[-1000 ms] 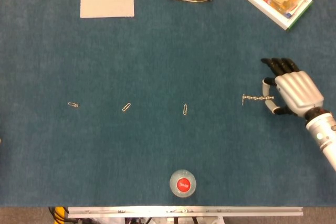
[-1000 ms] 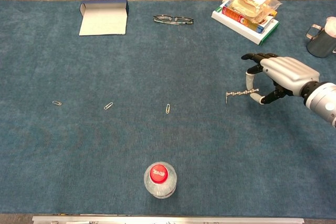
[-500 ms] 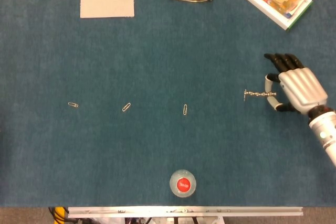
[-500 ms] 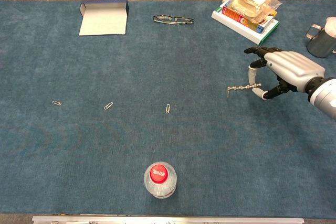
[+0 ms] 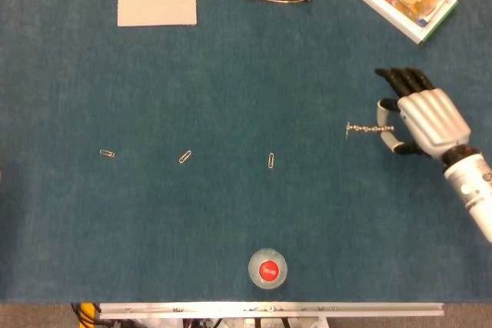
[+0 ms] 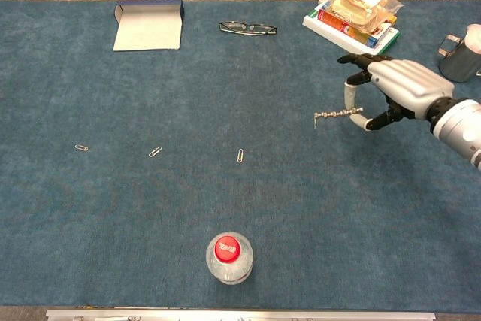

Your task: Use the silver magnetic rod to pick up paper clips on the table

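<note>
Nearest the robot, a clear bottle with a red cap [image 6: 228, 258] stands upright on the blue bench [image 6: 113, 216]; what it contains cannot be told. Further in, three paper clips lie flat in a loose row: one at the left [image 5: 107, 154], one in the middle [image 5: 185, 157], and one toward the right [image 5: 271, 160]. None of them touches the rod, but a first clip already hangs from its tip.

To the right of the clips, the right robot hand [image 5: 419, 122] holds the silver rod [image 5: 369, 128] pinched at one end, with the other fingers spread. The rod points left toward the clips and is raised off the bench, well apart from the nearest clip on the bench. The rod is in hand; what comes next, as I judge it, is to carry the hanging clip to the open box. The left robot hand is out of both views.

At the far side sit an open cardboard box [image 6: 147, 26], apparently empty, folded glasses [image 6: 248, 28], a wrapped pack on books [image 6: 353, 9], and a metal jug [image 6: 456, 58].
</note>
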`<state>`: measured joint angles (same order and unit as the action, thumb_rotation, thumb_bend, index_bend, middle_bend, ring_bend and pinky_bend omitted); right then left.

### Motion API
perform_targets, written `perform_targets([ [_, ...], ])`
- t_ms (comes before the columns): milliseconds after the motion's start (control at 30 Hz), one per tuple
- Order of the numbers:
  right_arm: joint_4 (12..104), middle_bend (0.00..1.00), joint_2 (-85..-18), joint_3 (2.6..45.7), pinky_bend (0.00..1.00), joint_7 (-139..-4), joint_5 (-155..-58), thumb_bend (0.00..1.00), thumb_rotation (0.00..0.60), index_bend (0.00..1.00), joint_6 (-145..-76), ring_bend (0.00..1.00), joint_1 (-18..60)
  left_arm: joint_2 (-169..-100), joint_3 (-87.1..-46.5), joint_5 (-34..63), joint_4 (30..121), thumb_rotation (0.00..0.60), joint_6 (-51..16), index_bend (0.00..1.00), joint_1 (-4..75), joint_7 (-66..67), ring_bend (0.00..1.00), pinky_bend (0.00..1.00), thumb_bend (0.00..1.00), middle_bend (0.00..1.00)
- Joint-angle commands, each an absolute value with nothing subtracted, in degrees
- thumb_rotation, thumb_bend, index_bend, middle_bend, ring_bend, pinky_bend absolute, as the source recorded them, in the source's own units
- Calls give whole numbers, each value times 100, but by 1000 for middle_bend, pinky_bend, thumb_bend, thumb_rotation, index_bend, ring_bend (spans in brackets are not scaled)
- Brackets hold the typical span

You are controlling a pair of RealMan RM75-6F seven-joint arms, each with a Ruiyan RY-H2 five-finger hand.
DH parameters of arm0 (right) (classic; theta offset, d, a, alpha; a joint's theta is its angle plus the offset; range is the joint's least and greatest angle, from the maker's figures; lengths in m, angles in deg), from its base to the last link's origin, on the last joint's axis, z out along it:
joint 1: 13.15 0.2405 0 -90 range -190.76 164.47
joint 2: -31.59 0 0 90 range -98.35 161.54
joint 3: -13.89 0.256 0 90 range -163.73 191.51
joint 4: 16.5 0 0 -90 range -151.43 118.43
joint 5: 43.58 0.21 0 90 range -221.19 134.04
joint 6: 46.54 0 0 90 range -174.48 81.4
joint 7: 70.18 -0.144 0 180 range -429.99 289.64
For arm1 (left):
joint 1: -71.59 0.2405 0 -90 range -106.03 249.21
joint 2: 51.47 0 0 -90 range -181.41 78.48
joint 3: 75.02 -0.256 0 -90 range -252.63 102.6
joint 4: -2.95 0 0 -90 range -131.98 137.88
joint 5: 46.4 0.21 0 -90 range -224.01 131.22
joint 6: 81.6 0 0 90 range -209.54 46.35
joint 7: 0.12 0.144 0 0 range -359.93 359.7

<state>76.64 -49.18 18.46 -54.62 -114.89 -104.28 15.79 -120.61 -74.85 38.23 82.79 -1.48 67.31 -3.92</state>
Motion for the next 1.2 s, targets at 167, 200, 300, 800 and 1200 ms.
perform_targets([
  [167,7668,74,-4967,2043,61,-5443,-11522,342,600,605,-10355,0,1800,-12043,-7498,3824,8247,600,-202,451,6704,-440,294,420,359,430],
  [200,7663,74,-4980,2068,61,-5428,-11529,342,600,605,-10336,0,1840,-12043,-7500,3825,8242,600,-212,451,6699,-447,294,420,359,430],
  [300,7641,74,-5040,2169,61,-5392,-11524,343,600,606,-10272,0,1978,-12026,-7522,3849,8244,600,-230,453,6690,-476,294,420,360,431],
  [800,6922,74,-5684,2719,61,-5271,-11204,347,600,606,-9719,0,2904,-11981,-7536,3856,8011,600,-249,455,6682,-803,294,420,359,432],
  [1200,6118,74,-6311,2960,61,-5548,-11212,347,600,606,-9314,0,3624,-12030,-7586,3845,7610,600,-400,455,6664,-1236,294,420,360,432],
])
